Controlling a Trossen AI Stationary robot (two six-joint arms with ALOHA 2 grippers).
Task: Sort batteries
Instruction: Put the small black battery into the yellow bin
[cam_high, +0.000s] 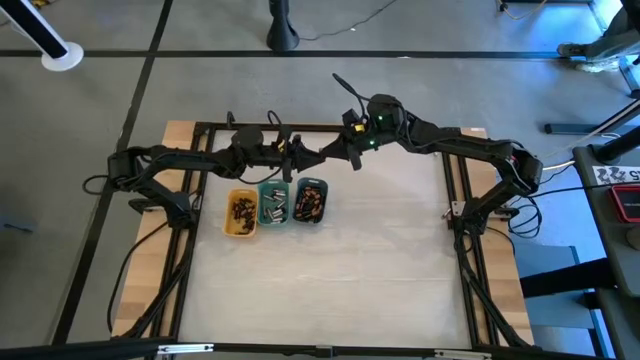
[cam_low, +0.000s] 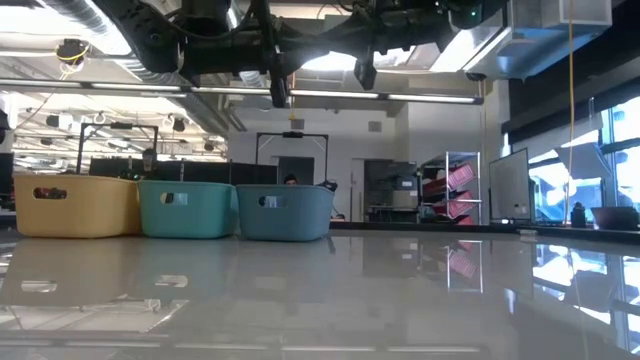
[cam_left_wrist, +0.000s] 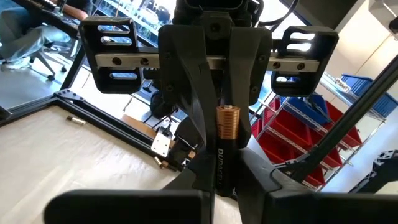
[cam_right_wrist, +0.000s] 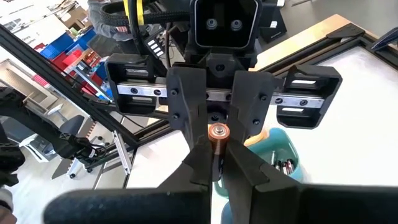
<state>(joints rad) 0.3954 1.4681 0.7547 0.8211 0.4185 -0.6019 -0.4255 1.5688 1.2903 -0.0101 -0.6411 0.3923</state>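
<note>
Nearest, the table (cam_high: 350, 290) is bare across its front and middle. Three trays stand side by side near its far edge, toward the left corner: yellow tray (cam_high: 240, 213), green tray (cam_high: 274, 205) and grey-blue tray (cam_high: 311, 201), each touching the next. All three hold batteries (cam_high: 310, 203): dark ones in the yellow tray, silvery ones in the green, dark and copper-toned ones in the grey-blue.

Above the trays, at the table's far edge, the two arms meet tip to tip. The left gripper (cam_high: 300, 155) reaches in from the left side and the right gripper (cam_high: 328, 158) from the right, each facing the other. Between them hangs one battery (cam_left_wrist: 222, 146), black with a copper end, clear of the table and the trays. The right gripper's fingers (cam_left_wrist: 186, 106) are clenched on it, and the left gripper's fingers (cam_right_wrist: 186, 106) are clamped on the same battery from the opposite side, the copper end showing between them.
</note>
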